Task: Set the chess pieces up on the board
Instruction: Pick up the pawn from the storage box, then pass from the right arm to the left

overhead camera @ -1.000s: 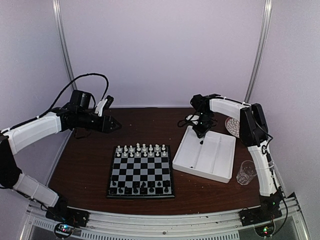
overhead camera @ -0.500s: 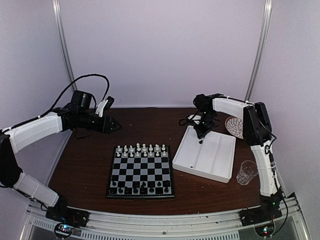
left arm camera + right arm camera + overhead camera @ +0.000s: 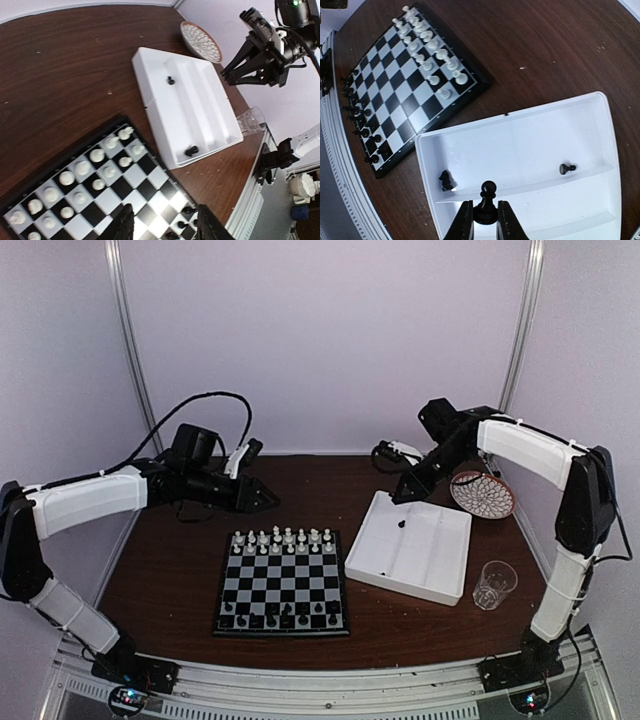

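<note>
The board (image 3: 282,585) lies flat, with white chessmen (image 3: 283,538) upright across its two far rows and black chessmen (image 3: 280,619) lined along the near edge. Two black stragglers sit in the white tray (image 3: 520,145): a chunky piece (image 3: 447,180) near one wall and a small pawn (image 3: 565,168) that seems tipped over by a divider. One more black pawn (image 3: 487,197) hangs upright above the tray, pinched in the right gripper (image 3: 485,210).

L arm stretched fwd | L tool (image 3: 165,220) jaws apart | R arm high | R tool (image 3: 485,212) (angled down) pinching blk pawn (image 3: 488,190)
</note>
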